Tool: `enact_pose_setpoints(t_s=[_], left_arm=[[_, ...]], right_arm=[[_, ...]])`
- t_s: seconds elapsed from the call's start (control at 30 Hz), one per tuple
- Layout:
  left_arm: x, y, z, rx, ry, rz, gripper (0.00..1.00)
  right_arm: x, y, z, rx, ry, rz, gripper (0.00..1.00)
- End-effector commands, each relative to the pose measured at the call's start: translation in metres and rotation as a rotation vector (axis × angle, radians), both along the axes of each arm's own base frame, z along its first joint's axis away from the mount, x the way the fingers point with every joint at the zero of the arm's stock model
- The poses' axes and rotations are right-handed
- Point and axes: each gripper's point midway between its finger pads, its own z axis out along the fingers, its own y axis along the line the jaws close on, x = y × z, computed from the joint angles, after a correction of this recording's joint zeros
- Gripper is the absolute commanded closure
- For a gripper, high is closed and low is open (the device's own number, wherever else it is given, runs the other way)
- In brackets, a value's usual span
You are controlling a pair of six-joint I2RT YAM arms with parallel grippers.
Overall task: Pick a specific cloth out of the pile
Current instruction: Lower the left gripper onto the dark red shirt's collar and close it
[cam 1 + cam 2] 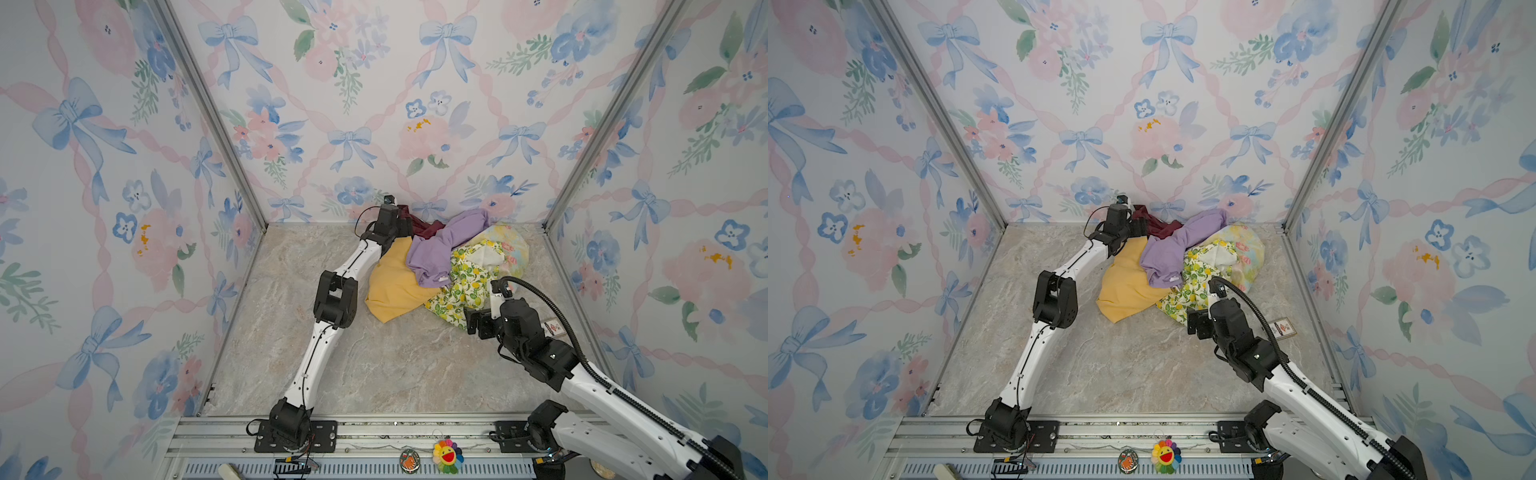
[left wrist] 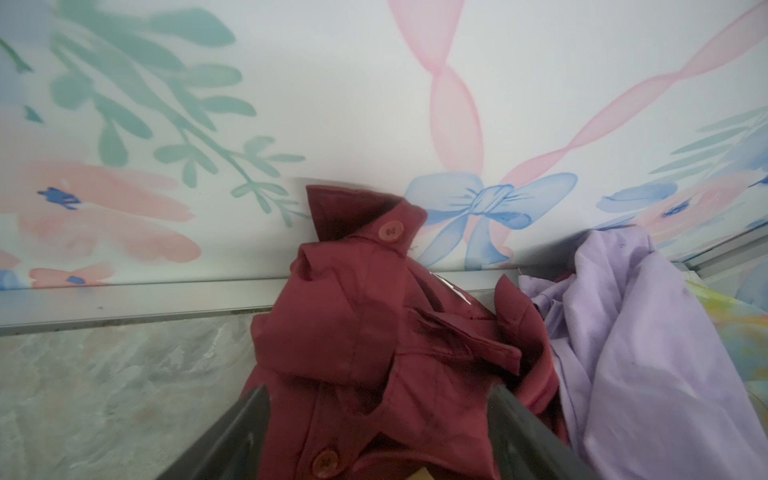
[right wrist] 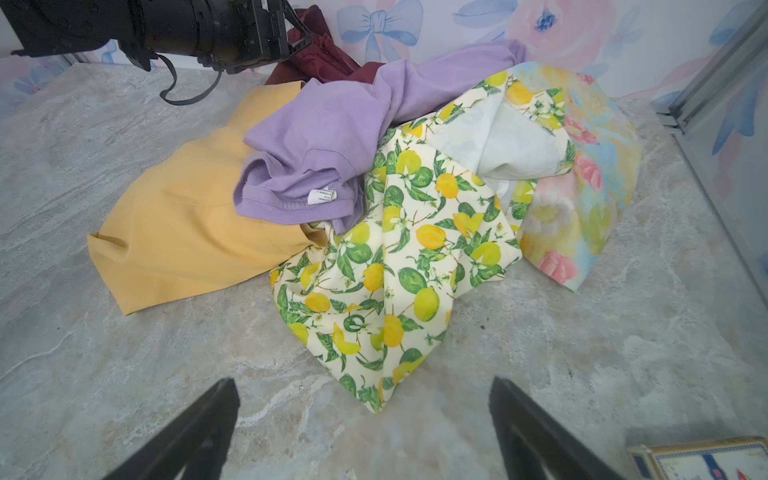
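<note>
The left gripper (image 2: 379, 390) is out at the far edge of the table (image 3: 124, 374), hard by the back wall (image 2: 332, 104). Its jaws are still wide but closing, with the cloth (image 2: 365, 324) bunched loosely between them; I see no pinch on the fabric. The cloth is dark maroon with two buttons showing. It sits at the back of the pile (image 1: 449, 266), against the wall, and a fold of it stands up. In both top views only a small part of it (image 1: 1163, 228) shows behind the lilac cloth (image 3: 332, 124), which touches it and lies over its edge. The yellow cloth (image 3: 187, 232) spreads out under the lilac one, toward the front. The lemon cloth (image 3: 415, 249) and the floral cloth (image 3: 594, 166) lie to the right. The right gripper (image 3: 363, 380) hangs over bare table just in front of the lemon cloth's near corner. Its jaws are parted and grasp nothing.
</note>
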Motion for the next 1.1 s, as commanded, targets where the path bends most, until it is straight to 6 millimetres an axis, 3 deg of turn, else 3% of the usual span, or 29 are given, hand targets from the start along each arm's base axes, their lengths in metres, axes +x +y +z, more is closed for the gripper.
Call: enact_pose_setpoints(t_s=[0.0, 0.23, 0.4, 0.5, 0.57, 0.8, 1.07], left_arm=[[0.003, -0.003, -0.014, 0.011, 0.003, -0.004, 0.20], [0.009, 0.000, -0.020, -0.030, 0.003, 0.038, 0.39], [0.012, -0.002, -0.020, -0.077, -0.008, 0.037, 0.61], [0.014, -0.008, -0.012, -0.123, -0.035, 0.018, 0.81], [0.016, -0.011, -0.007, -0.153, -0.052, 0.011, 0.88], [0.020, -0.015, 0.027, -0.242, -0.118, -0.002, 1.00], [0.014, -0.017, 0.105, -0.320, -0.231, -0.024, 1.00]], right_arm=[[0.003, 0.001, 0.012, 0.001, -0.037, -0.004, 0.03], [0.002, -0.005, 0.015, -0.002, -0.058, -0.028, 0.03], [0.003, -0.007, 0.014, -0.002, -0.060, -0.043, 0.03], [0.003, -0.008, 0.014, 0.002, -0.063, -0.052, 0.02], [0.003, -0.009, 0.014, 0.004, -0.065, -0.058, 0.02], [0.007, -0.011, 0.015, -0.003, -0.078, -0.079, 0.02], [0.013, -0.020, 0.027, -0.009, -0.127, -0.141, 0.02]])
